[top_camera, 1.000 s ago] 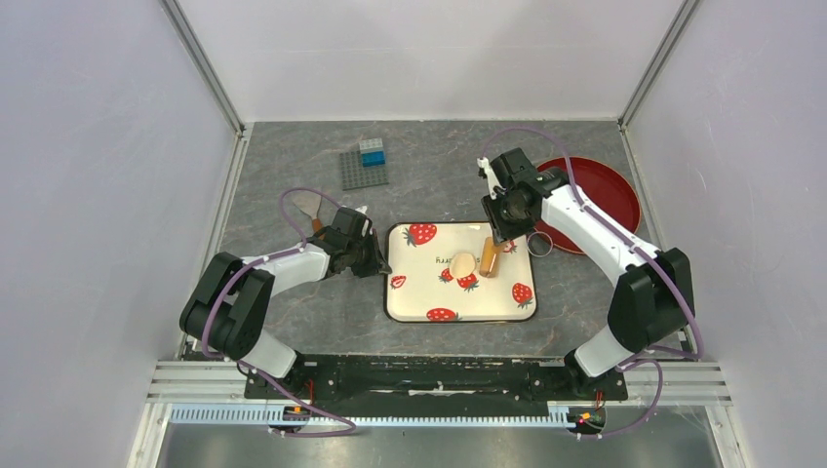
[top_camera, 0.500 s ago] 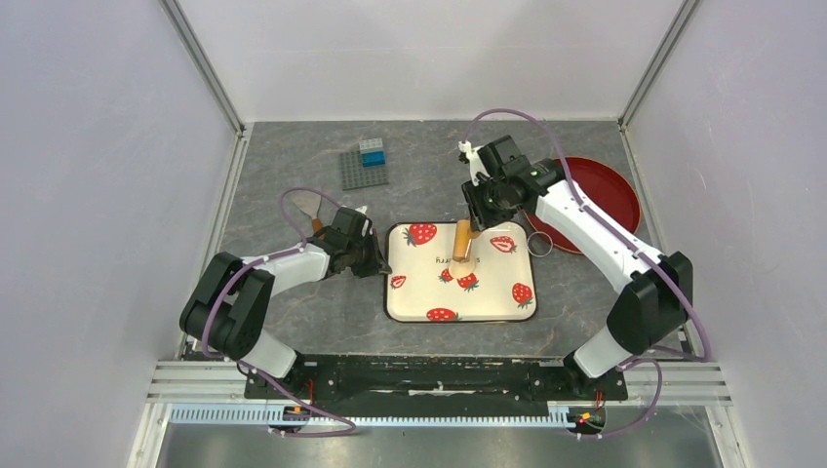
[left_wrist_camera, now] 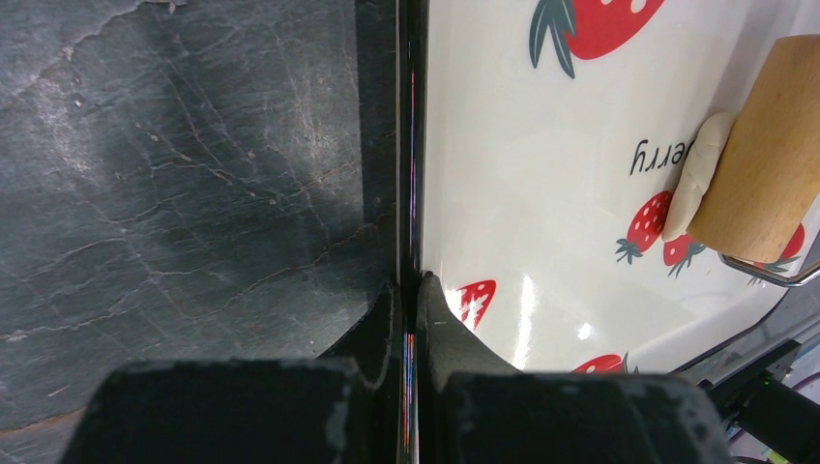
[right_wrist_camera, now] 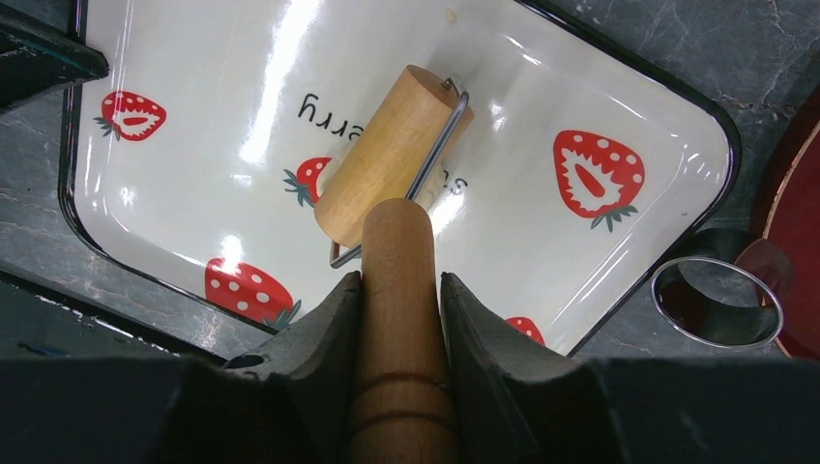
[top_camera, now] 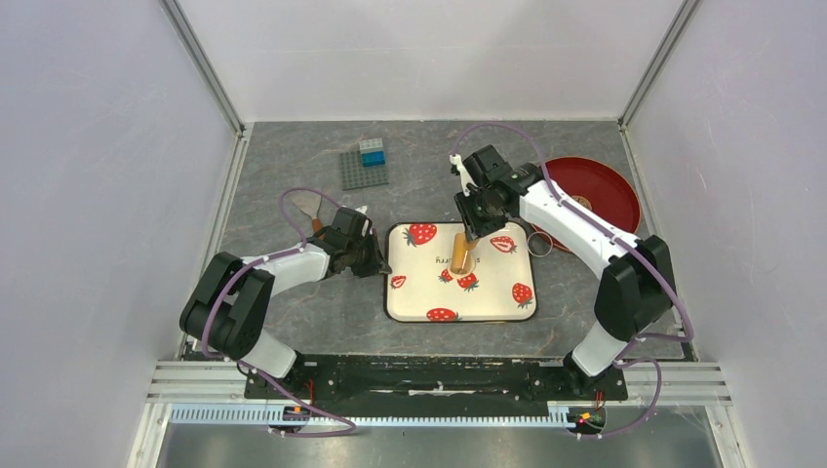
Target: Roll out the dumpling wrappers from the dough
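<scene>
A white strawberry-print tray (top_camera: 419, 292) lies mid-table. My right gripper (top_camera: 475, 226) is shut on the wooden handle (right_wrist_camera: 396, 290) of a tan roller (top_camera: 461, 254). The roller's barrel (right_wrist_camera: 387, 184) lies on the tray over the dough. The dough (left_wrist_camera: 698, 184) shows only as a pale edge sticking out beside the barrel in the left wrist view. My left gripper (top_camera: 378, 261) is shut on the tray's left rim (left_wrist_camera: 410, 193). No cut wrappers are in view.
A metal ring cutter (top_camera: 539, 243) lies right of the tray, also in the right wrist view (right_wrist_camera: 716, 300). A dark red plate (top_camera: 605, 190) sits at the back right. A grey baseplate with blue bricks (top_camera: 364, 166) and a scraper (top_camera: 308, 208) lie at the back left.
My right gripper has carried the roller leftward from the right of the dough onto it, so the barrel now covers the dough. The left gripper has not moved.
</scene>
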`<state>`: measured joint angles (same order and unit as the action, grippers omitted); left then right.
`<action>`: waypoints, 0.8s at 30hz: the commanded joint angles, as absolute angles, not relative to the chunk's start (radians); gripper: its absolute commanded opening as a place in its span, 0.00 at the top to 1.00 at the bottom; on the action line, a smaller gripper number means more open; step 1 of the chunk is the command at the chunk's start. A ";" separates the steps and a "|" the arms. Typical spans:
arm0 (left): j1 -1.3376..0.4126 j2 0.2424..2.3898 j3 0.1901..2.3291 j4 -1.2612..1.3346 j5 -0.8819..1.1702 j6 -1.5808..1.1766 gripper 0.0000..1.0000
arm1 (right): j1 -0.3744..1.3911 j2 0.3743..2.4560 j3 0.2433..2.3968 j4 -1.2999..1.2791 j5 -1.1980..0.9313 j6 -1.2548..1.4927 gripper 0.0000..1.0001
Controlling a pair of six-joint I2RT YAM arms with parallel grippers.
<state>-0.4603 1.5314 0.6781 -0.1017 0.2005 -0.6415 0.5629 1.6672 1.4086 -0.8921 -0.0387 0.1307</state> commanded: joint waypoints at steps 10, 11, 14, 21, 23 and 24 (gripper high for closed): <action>-0.468 1.592 0.628 -0.209 0.091 -0.618 0.98 | 0.512 1.778 1.333 -0.933 -0.029 0.062 1.00; -0.468 1.592 0.628 -0.209 0.091 -0.618 0.98 | 0.512 1.783 1.324 -0.930 -0.029 0.061 1.00; -0.468 1.590 0.629 -0.209 0.091 -0.618 0.98 | 0.512 1.790 1.298 -0.920 -0.022 0.057 1.00; -0.468 1.590 0.628 -0.209 0.092 -0.619 0.98 | 0.503 1.698 1.328 -0.911 -0.011 0.071 1.00; -0.468 1.592 0.628 -0.209 0.092 -0.618 0.98 | 0.503 1.663 1.361 -0.913 -0.033 0.067 1.00; -0.468 1.592 0.628 -0.209 0.092 -0.618 0.98 | 0.501 1.650 1.377 -0.913 -0.042 0.068 1.00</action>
